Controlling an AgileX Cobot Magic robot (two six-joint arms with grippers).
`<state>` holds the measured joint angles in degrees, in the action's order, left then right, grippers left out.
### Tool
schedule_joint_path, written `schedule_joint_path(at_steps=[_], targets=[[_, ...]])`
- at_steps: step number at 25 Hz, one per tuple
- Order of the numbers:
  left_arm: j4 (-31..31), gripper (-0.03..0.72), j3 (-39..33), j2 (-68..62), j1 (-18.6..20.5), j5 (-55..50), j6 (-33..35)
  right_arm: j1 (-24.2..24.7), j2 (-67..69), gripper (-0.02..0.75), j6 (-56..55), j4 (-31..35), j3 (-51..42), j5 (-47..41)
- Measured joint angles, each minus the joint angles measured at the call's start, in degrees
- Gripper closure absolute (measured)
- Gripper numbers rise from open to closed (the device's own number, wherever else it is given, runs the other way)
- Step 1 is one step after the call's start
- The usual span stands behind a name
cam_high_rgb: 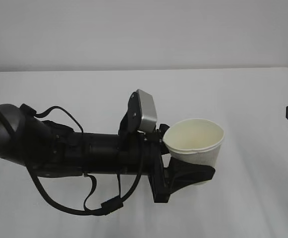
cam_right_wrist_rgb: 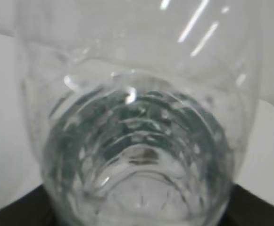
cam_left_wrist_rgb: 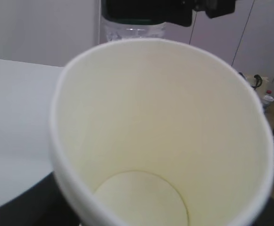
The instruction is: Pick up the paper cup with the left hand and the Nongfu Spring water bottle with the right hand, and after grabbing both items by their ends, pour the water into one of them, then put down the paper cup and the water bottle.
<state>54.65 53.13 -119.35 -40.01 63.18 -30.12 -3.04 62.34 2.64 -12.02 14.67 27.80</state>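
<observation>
Bottle [cam_right_wrist_rgb: 137,141] interior: right wrist only

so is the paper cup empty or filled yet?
Empty: the left wrist view shows the paper cup with a dry, bare cream bottom, no water pooled.

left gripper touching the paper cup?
Touching. Exterior view: the left gripper has its black fingers wrapped against the lower wall of the paper cup, holding it off the table.

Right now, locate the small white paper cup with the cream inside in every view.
Exterior: white paper cup centre-right, in the left gripper.
Left wrist: fills the frame, empty.
Right wrist: not in it.
Shared landmark: clear plastic bottle, also filling the right wrist view.
</observation>
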Motion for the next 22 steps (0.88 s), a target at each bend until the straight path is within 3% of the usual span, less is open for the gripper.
schedule_joint_path(at_steps=[9,22], targets=[[0.2,0.206,0.0,0.0,-2.3,-2.7,-0.4,0.0,-0.1,0.316,1.2,-3.7,-0.1,-3.0],[2.7,0.207,1.9,0.0,-2.6,-4.5,-3.6,0.0,-0.1,0.316,15.8,-5.7,-0.1,-3.0]])
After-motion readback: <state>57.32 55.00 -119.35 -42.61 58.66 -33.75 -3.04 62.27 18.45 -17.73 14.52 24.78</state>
